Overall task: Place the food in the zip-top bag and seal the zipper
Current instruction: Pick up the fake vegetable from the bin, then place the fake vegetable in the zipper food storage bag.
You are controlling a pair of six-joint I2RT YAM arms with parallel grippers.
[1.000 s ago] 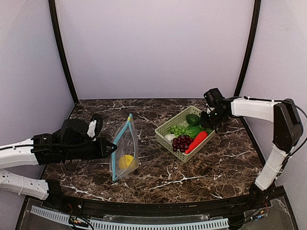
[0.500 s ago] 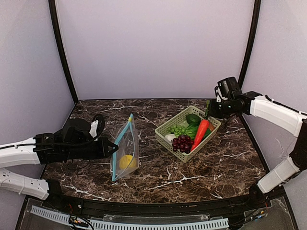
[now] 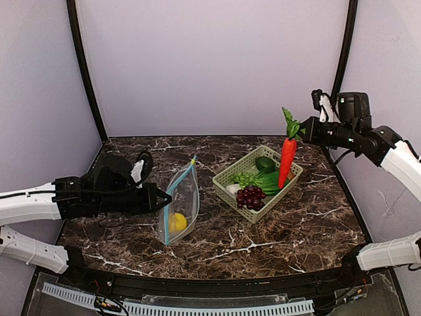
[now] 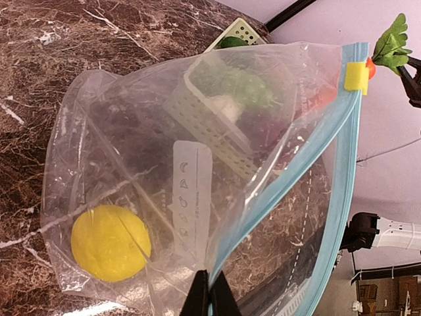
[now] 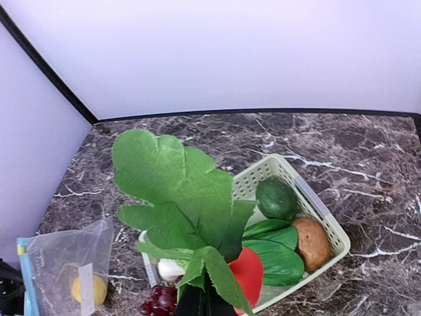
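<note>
My right gripper (image 3: pixel 300 130) is shut on the green leafy top of the long red carrot (image 3: pixel 286 160), which hangs upright above the pale green basket (image 3: pixel 231 175); its leaves (image 5: pixel 181 197) fill the right wrist view. My left gripper (image 3: pixel 166 198) is shut on the teal-blue zipper edge (image 4: pixel 316 161) of the clear zip-top bag (image 3: pixel 182 201), holding it up with the mouth open. The yellow lemon (image 3: pixel 176 222) lies inside the bag and also shows in the left wrist view (image 4: pixel 110 241). Purple grapes (image 3: pixel 250 195), a white bulb (image 5: pixel 170 269), green pieces (image 5: pixel 276 199) and a brown potato (image 5: pixel 312 241) stay in the basket.
The marble table (image 3: pixel 296 224) is enclosed by pale walls with black corner posts. The basket stands at the right middle, the bag left of centre. A yellow slider tab (image 4: pixel 357 76) sits at the far end of the zipper.
My right gripper has lifted the red carrot out of the basket, up and to the right. My left gripper has shifted the bag a little right, tilting it.
</note>
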